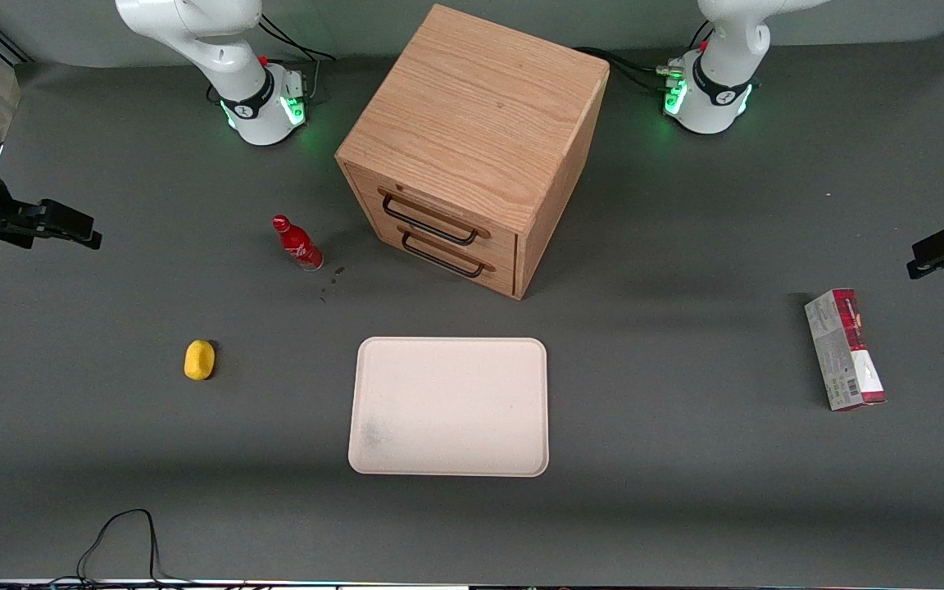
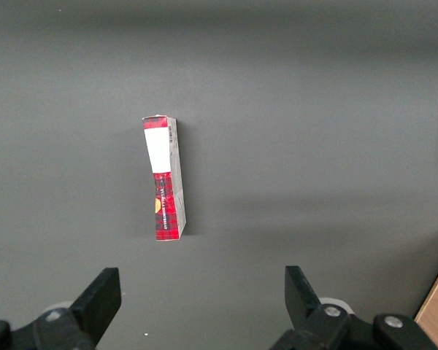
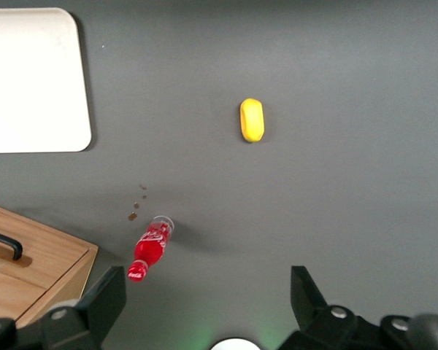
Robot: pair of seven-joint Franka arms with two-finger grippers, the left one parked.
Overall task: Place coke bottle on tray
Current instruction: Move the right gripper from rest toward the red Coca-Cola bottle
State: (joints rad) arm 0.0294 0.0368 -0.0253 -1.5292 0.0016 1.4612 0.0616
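Grey desk (image 1: 685,508): we see it carrying everything.
Tool (image 3: 204,302): held high at the working arm's end, fingers spread wide, gripping nothing.
Coke bottle (image 1: 297,242): upright on the desk near the drawer cabinet (image 1: 472,147), well apart from the tray (image 1: 449,406).
Front and left wrist views: the red-and-grey carton (image 1: 845,350).
Wrist view: we see the yellow lump (image 3: 252,120) and bottle below the tool.

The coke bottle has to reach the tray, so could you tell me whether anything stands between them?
Nothing visible does. The coke bottle stands upright on bare table beside the drawer cabinet, farther from the front camera than the tray. The open tool hangs toward the working arm's end.
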